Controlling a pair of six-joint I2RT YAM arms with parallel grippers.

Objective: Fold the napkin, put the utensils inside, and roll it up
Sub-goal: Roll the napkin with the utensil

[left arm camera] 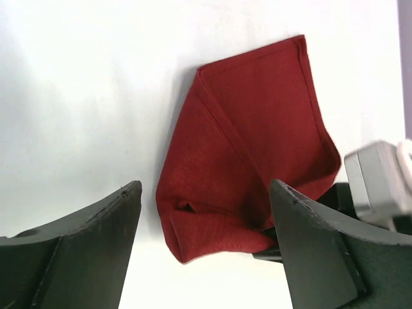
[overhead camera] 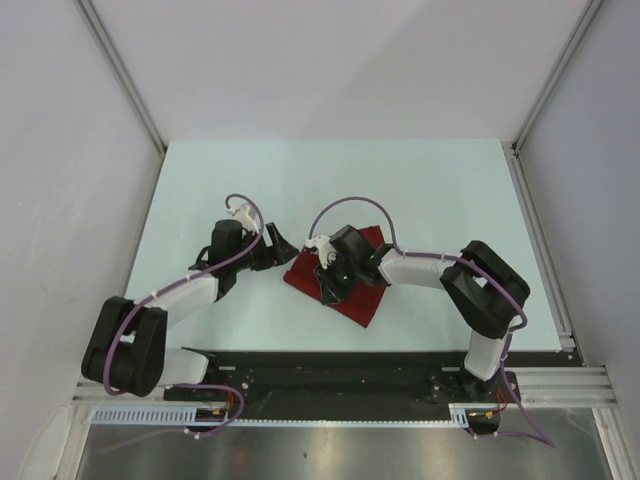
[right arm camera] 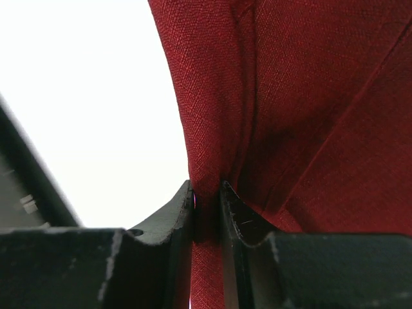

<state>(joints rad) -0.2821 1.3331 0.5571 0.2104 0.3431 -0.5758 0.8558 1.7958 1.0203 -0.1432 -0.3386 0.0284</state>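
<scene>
Top view, lower frame: both arm bases are fixed to the black rail (overhead camera: pixel 330 375) at the near edge of the table (overhead camera: pixel 420 190).

Centre of the frame: the right gripper (overhead camera: pixel 331 272) sits over the napkin (overhead camera: pixel 358 300), which lies on the table just below mid-frame as a dark red, folded shape. In the right wrist view the right gripper (right arm camera: pixel 206 196) has its jaws pressed together on a raised pleat of the napkin (right arm camera: pixel 309 96). The cloth runs up and away from the pinch point.

Left of centre: the left gripper (overhead camera: pixel 279 246) is just beside the napkin's left edge. In the left wrist view the left gripper (left arm camera: pixel 205 193) has its jaws spread wide, with nothing between them. The napkin (left arm camera: pixel 251 129) lies beyond them, folded over itself with a diagonal crease and a hemmed edge at upper right. Its lower right portion is lifted.

Upper frame: bare pale table surface bounded by white walls (overhead camera: pixel 330 60).
</scene>
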